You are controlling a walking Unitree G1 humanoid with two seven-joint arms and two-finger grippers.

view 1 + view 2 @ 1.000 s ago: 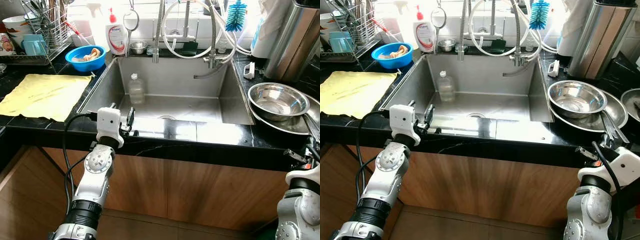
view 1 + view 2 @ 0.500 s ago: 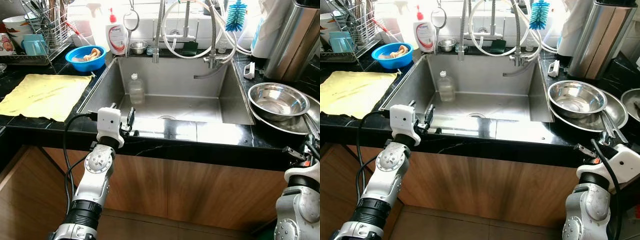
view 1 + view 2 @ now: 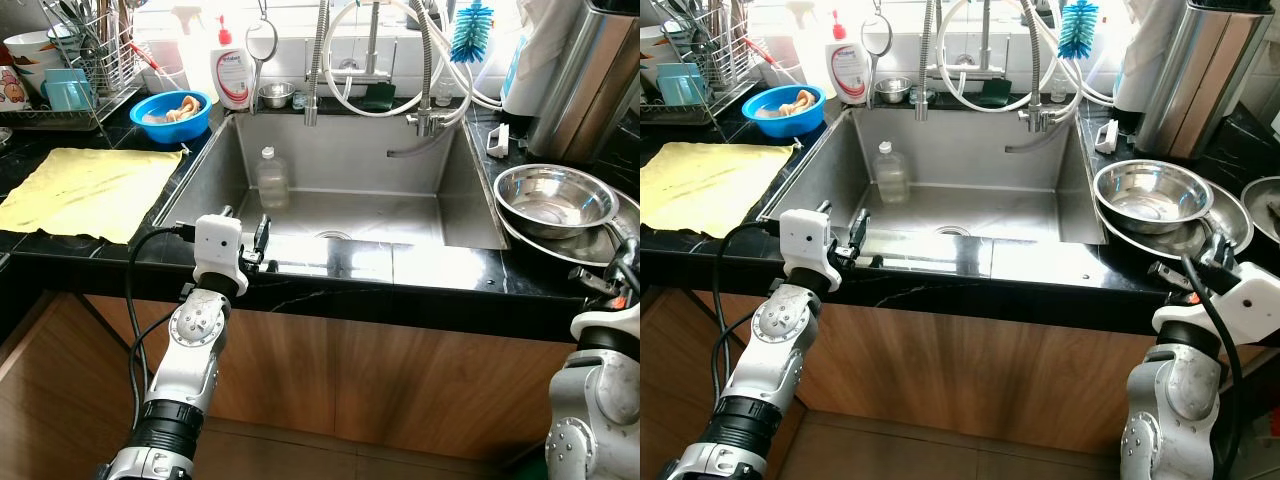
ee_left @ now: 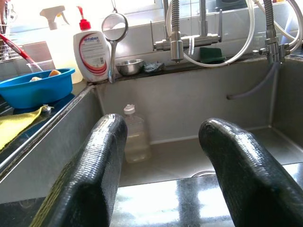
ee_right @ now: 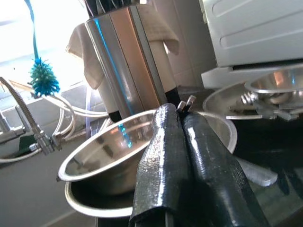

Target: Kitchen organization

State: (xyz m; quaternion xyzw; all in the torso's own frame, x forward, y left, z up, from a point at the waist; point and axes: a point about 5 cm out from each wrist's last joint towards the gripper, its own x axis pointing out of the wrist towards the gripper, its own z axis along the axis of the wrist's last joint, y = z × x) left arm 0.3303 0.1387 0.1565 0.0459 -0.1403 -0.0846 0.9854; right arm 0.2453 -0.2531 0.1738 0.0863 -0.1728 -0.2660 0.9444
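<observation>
A steel sink (image 3: 970, 150) lies ahead with a clear plastic bottle (image 3: 891, 173) standing upright at its back left. My left gripper (image 3: 258, 238) rests at the sink's front rim, open and empty; in the left wrist view its fingers (image 4: 102, 156) frame the bottle (image 4: 136, 137). A steel bowl (image 3: 1152, 195) sits nested in a wider one (image 3: 1232, 218) on the right counter. My right gripper (image 3: 1212, 248) is shut and empty, just in front of these bowls. In the right wrist view its fingertips (image 5: 166, 118) point at the bowl's rim (image 5: 94, 151).
On the left counter are a yellow cloth (image 3: 85, 190), a blue bowl (image 3: 170, 115), a soap bottle (image 3: 232, 75) and a dish rack (image 3: 75, 60). Taps and hoses (image 3: 375, 60) hang over the sink's back. A tall steel canister (image 3: 1200, 75) stands at the back right.
My right arm has risen and moved its gripper closer to the stacked steel bowls. The left arm has stayed put.
</observation>
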